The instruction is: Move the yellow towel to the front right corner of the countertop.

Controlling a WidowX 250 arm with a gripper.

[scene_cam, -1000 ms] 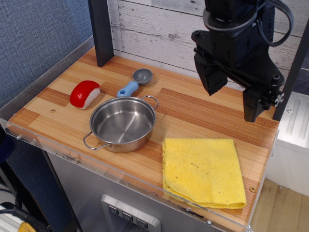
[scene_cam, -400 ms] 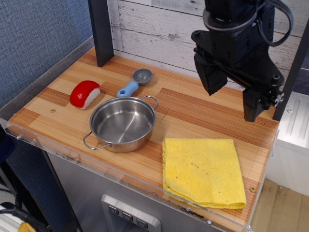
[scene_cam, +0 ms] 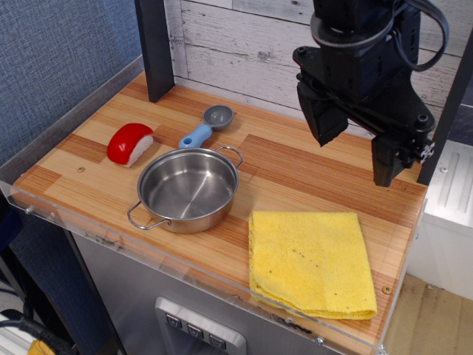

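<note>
The yellow towel (scene_cam: 310, 260) lies flat and folded at the front right corner of the striped wooden countertop (scene_cam: 295, 170), its front edge by the clear acrylic rim. My black gripper (scene_cam: 355, 159) hangs well above the back right of the countertop, behind and above the towel. Its two fingers (scene_cam: 387, 161) stand apart, open, with nothing between them.
A steel pan (scene_cam: 188, 189) with two handles stands left of the towel. A red and white object (scene_cam: 130, 143) lies at the left. A blue-handled grey scoop (scene_cam: 208, 124) lies behind the pan. A dark post (scene_cam: 154, 48) stands at the back left.
</note>
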